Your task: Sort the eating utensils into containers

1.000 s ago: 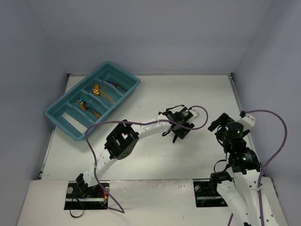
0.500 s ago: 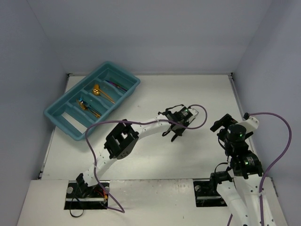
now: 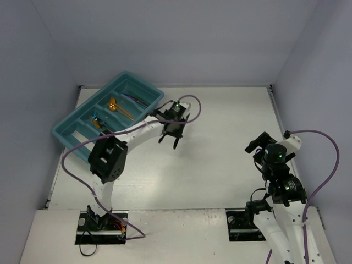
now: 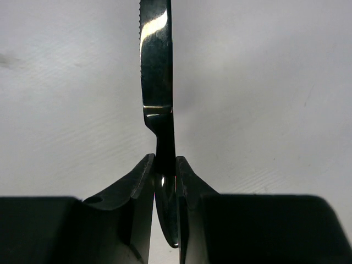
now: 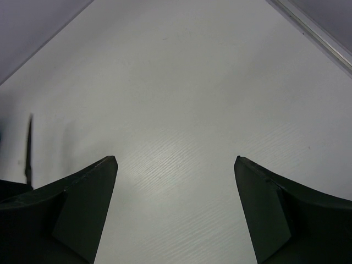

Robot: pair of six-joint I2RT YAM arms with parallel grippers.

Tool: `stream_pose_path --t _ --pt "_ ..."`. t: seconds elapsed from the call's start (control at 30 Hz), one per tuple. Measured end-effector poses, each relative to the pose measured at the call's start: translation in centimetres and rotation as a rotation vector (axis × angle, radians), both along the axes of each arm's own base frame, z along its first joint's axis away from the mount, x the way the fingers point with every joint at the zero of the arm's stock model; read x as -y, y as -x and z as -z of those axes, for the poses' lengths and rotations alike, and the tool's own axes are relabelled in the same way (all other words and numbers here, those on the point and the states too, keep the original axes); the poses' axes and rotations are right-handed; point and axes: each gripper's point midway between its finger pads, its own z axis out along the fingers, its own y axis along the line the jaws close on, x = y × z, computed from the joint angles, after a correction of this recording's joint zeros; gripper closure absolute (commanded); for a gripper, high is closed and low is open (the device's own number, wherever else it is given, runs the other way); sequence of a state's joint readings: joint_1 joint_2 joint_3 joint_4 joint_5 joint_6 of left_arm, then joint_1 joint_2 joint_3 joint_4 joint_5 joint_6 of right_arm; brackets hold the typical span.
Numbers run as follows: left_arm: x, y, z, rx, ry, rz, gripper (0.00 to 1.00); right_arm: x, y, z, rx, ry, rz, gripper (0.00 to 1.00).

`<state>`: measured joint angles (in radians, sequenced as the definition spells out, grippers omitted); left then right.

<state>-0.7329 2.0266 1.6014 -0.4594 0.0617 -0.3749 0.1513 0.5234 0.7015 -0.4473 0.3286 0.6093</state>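
Note:
My left gripper [image 3: 172, 137] hangs over the table just right of the teal cutlery tray [image 3: 66, 137]. In the left wrist view it [image 4: 164, 165] is shut on the handle of a black knife [image 4: 155, 71], whose serrated blade points away over bare table. The tray's long compartments hold a gold spoon [image 3: 114, 105], purple utensils [image 3: 135, 100] and a teal and gold piece [image 3: 101, 124]. My right gripper [image 3: 257, 146] is open and empty over the table's right side, its jaws wide apart [image 5: 176, 165].
The tray lies diagonally at the back left against the left wall. White walls close in the table on three sides. A thin dark sliver [image 5: 27, 148] shows at the far left of the right wrist view; I cannot tell what it is.
My left arm has swung from the table's middle to the left and back, carrying the knife close to the tray's right end. The right arm has barely moved.

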Motion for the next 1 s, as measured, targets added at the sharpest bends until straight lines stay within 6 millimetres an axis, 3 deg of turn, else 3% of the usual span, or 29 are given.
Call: stream_pose_path --t 0.23,0.3,0.4,0.6,0.83,1.0 --pt "-6.5 -6.9 -10.8 0.183 0.221 -0.296 1.0 -0.1 -0.3 0.7 -0.033 0.004 -0.003 0.14" --pt "-8.8 -9.2 -13.0 0.23 0.273 -0.407 1.0 -0.1 -0.3 0.8 -0.038 0.004 -0.004 0.14" --pt "-12.6 -12.7 -14.5 0.273 0.337 -0.584 1.0 -0.1 -0.4 0.9 -0.043 0.007 -0.005 0.14" --pt "-18.2 -17.7 -13.2 0.285 0.422 -0.895 1.0 -0.1 -0.4 1.0 -0.051 0.012 -0.008 0.14" --pt "-18.5 -22.3 -9.1 0.245 0.485 -1.064 0.99 -0.3 -0.6 1.6 -0.079 0.015 -0.02 0.14" --pt "-18.9 -23.2 -6.4 0.217 0.481 -1.134 0.7 -0.4 -0.6 1.7 -0.083 0.014 -0.026 0.14"
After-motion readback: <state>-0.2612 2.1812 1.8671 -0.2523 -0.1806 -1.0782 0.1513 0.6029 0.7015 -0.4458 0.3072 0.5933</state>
